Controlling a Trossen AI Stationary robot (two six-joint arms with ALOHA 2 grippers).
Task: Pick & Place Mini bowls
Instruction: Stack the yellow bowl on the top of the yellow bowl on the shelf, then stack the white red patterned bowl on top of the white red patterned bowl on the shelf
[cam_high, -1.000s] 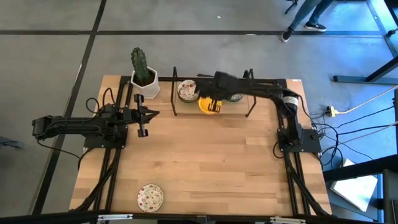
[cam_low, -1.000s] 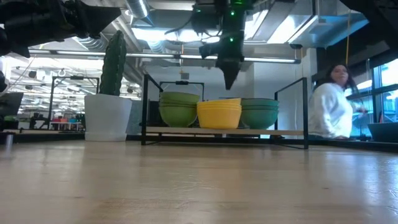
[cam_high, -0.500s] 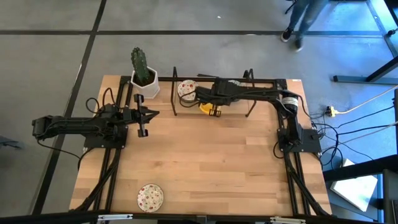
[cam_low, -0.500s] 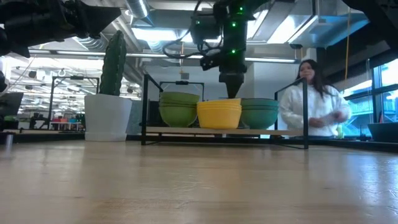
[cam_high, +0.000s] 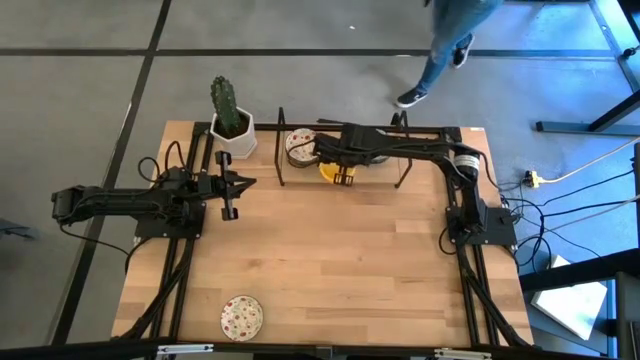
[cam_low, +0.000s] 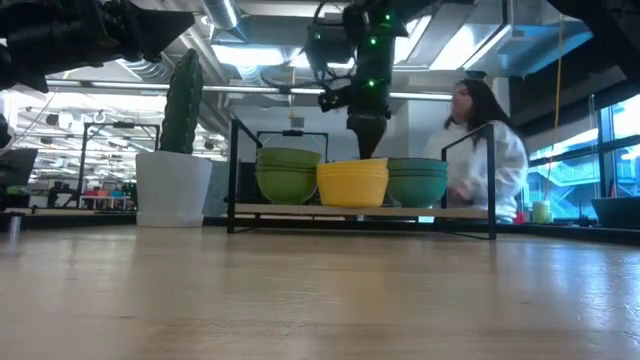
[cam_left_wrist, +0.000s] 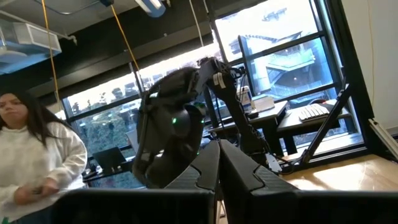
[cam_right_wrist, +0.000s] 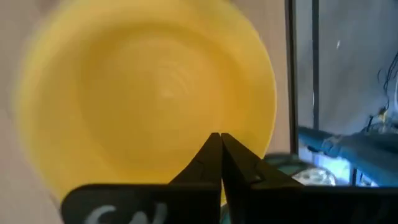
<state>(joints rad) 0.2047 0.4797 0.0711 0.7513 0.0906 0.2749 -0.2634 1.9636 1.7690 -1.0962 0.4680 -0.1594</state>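
A black wire rack (cam_low: 360, 211) at the table's far edge holds three stacks of mini bowls: a patterned white stack (cam_high: 298, 146) on the left, a yellow stack (cam_low: 352, 185) in the middle and a dark-patterned stack (cam_low: 417, 180) on the right. My right gripper (cam_low: 367, 152) is shut and points down at the top yellow bowl (cam_right_wrist: 143, 93), its tips (cam_right_wrist: 219, 140) over the bowl's inside. A single red-speckled bowl (cam_high: 241, 316) rests on the table near its front edge. My left gripper (cam_high: 250, 182) waits shut at the table's left, holding nothing. My right gripper comes from above, slanting down, with its shut fingertips (cam_right_wrist: 214, 149) over the inside of the top yellow bowl (cam_right_wrist: 186, 124), toward one side of it. In the low view the tips stand level with the stack's top rim. Whether they touch the bowl I cannot tell.
A cactus in a white pot (cam_high: 232, 125) stands left of the rack at the table's far left corner. The rack's upright wires (cam_low: 232, 170) frame the stacks. A person (cam_low: 485, 150) moves behind the table. Bare wood (cam_high: 330, 260) fills the table's middle.
My right gripper has sunk toward the yellow stack, from well above it to the level of its top rim, staying shut. The bowls have kept their places. The person behind the table has walked across the background.
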